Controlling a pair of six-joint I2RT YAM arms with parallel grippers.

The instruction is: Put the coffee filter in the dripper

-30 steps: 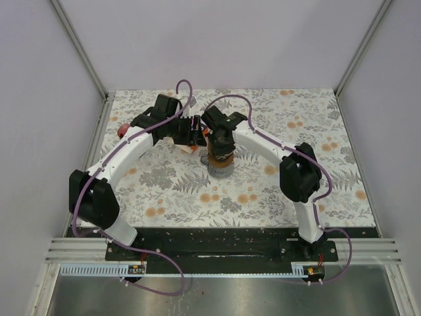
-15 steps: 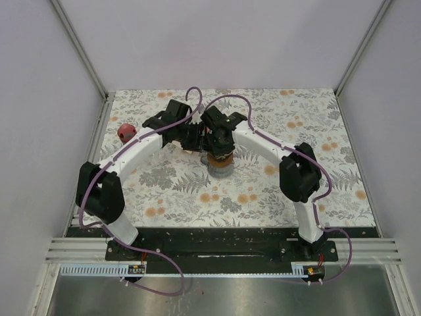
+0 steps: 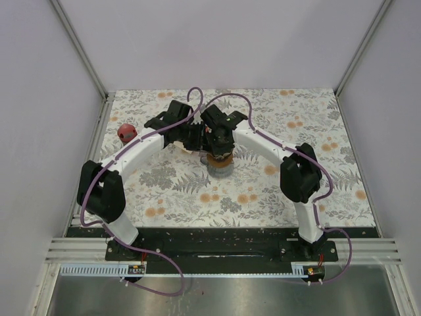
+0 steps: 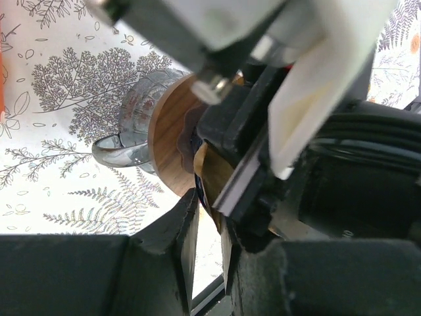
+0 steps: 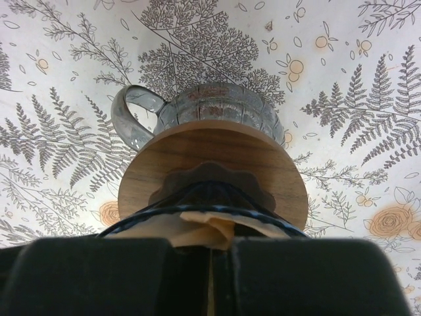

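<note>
Tan paper of the coffee filter [image 5: 207, 227] sits at the mouth of the dripper [image 5: 210, 164], pinched in the clenched right gripper [image 5: 210, 263]. The left gripper [image 4: 207, 263] shows a narrow slit between its jaws at the filter's edge; whether it nips the paper I cannot tell. Two grippers crowding one thin sheet could tear or crumple it, or a knock could tip the dripper on the glass mug. Both wrists hide the cone's inside, so the filter's depth is unclear.

White arm shells [image 3: 131, 155], black joints [image 3: 102, 197], purple cables [image 3: 230, 96].
</note>
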